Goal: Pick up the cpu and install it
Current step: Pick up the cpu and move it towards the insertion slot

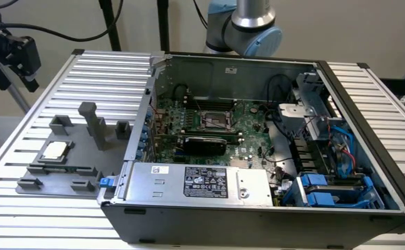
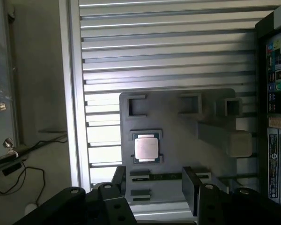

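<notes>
While the cpu [image 2: 146, 149] sits unheld, jaws stand wide.

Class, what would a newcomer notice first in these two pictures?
An open computer case dominates the exterior view's middle, its motherboard socket exposed. On the exterior view's left, the cpu lies in a grey fixture. In the wrist view the fingers stand apart, holding nothing, facing that cpu.

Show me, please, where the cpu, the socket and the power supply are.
cpu [image 2: 145, 149], wrist view, middle of its metal top.
socket [image 1: 216, 121], exterior view, centre of its framed opening.
power supply [image 1: 204, 182], exterior view, on its label.
</notes>
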